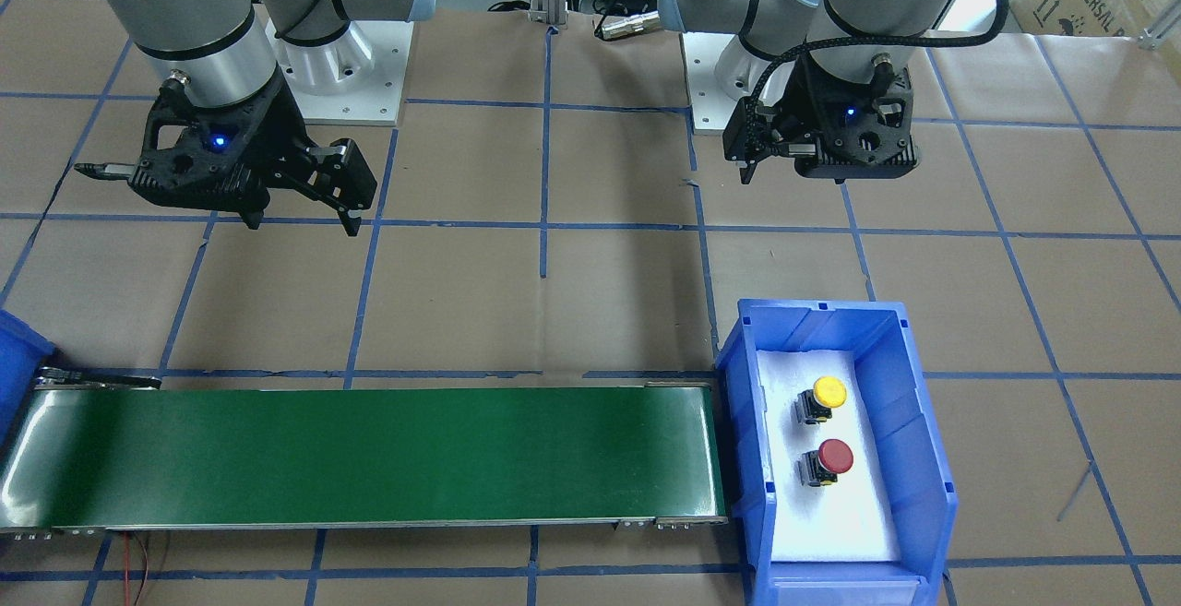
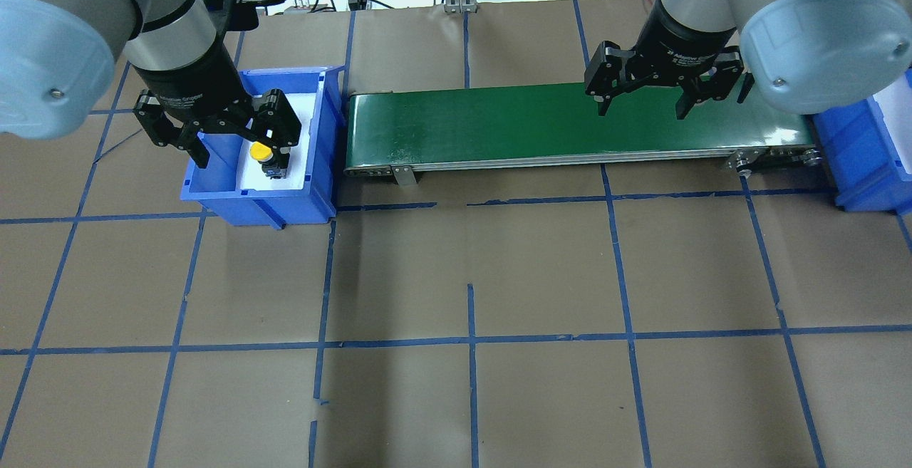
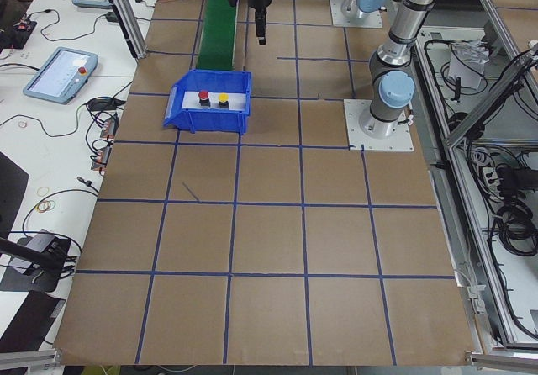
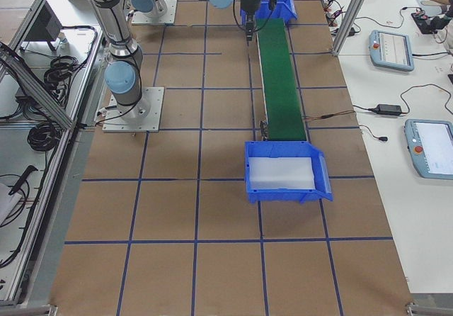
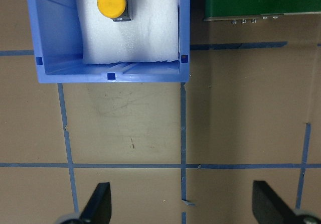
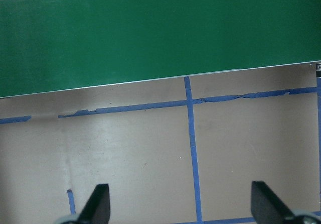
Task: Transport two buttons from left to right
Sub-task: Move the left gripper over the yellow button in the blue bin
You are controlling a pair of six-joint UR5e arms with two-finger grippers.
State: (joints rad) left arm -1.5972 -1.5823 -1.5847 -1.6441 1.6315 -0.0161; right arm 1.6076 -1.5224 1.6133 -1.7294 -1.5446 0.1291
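Both buttons are sitting on the white foam lining of the blue bin [image 1: 738,348] at the robot's left end of the green conveyor belt [image 1: 369,458]. The yellow-capped button [image 1: 828,392] is lying nearer the robot and the red-capped button [image 1: 835,457] just beyond it, the two close together but not touching. The left hand [image 2: 241,154] is hanging released, fingers spread wide and holding nothing, above the worktop [image 1: 554,311] on the robot's side of the bin. Its wrist camera is catching only the yellow cap at the top edge. The right hand [image 2: 643,108] is likewise hanging released and empty beside the belt, toward the far blue bin [image 4: 322,181], which is showing only foam.

Judging by this, the first pick is not yet begun. The next move is calling for the left hand to travel out over the bin, centre on the yellow button and descend inside the walls, closing on the small square body without nudging its red neighbour.
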